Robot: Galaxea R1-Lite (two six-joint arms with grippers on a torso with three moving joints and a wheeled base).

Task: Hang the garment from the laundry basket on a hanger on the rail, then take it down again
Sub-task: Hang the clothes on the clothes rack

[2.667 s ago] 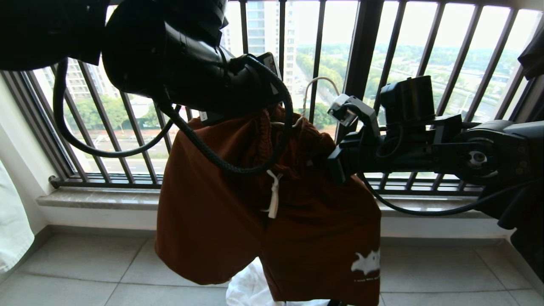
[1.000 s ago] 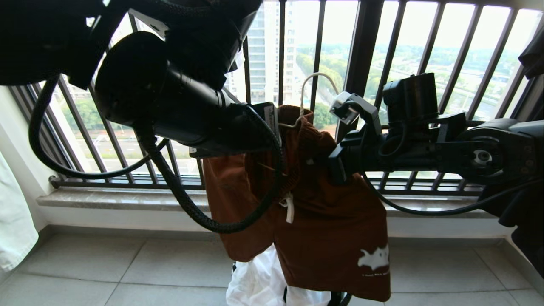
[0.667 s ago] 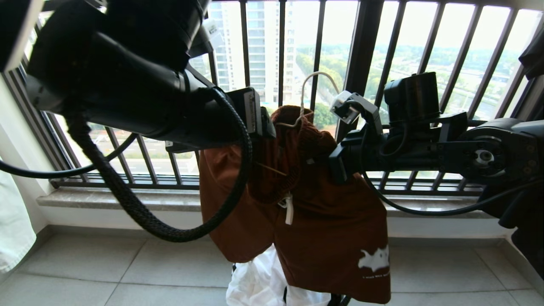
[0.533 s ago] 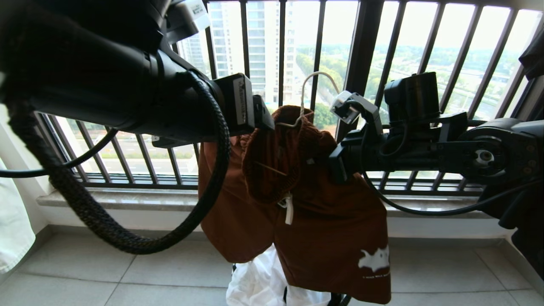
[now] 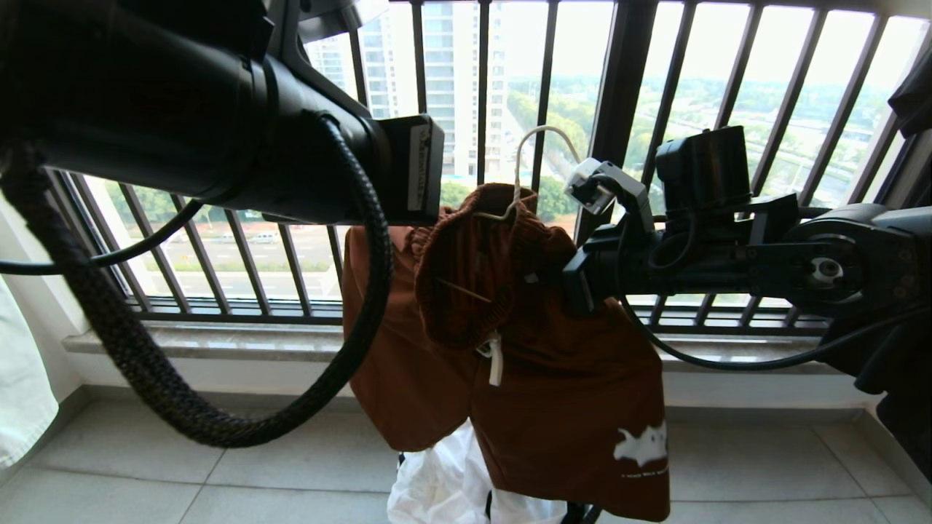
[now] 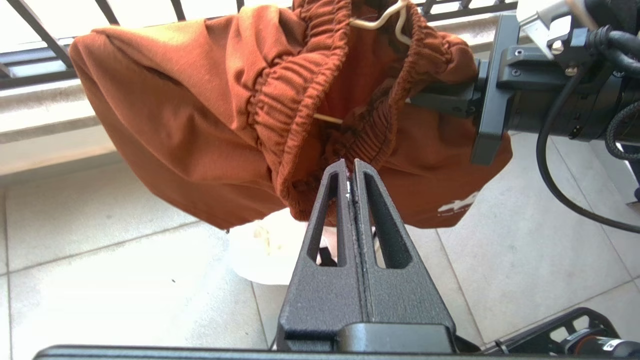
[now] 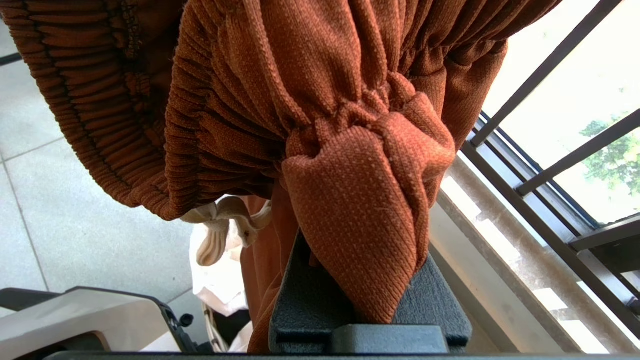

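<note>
The rust-brown garment (image 5: 553, 378) hangs on the cream hanger (image 5: 537, 135), whose hook sticks up free in front of the bars. My right gripper (image 5: 564, 280) comes in from the right and is shut on a bunch of the gathered waistband (image 7: 360, 210). My left gripper (image 6: 350, 164) is shut, its fingertips in free air, short of the waistband (image 6: 295, 115). In the head view its fingers are hidden behind the left arm. The laundry basket (image 5: 585, 511) shows only a bit of dark rim below the garment. The rail is out of view.
A white cloth (image 5: 437, 487) lies heaped under the shorts. The black balustrade (image 5: 619, 109) and a stone sill (image 5: 182, 338) run close behind. More white fabric (image 5: 22, 407) hangs at the far left, a dark garment (image 5: 914, 87) at the upper right. Tiled floor (image 5: 218, 466) lies below.
The left arm has drawn away from the shorts, to the left. The shorts' left side, spread wide at first, now hangs narrow and slack. The right arm has kept still.
</note>
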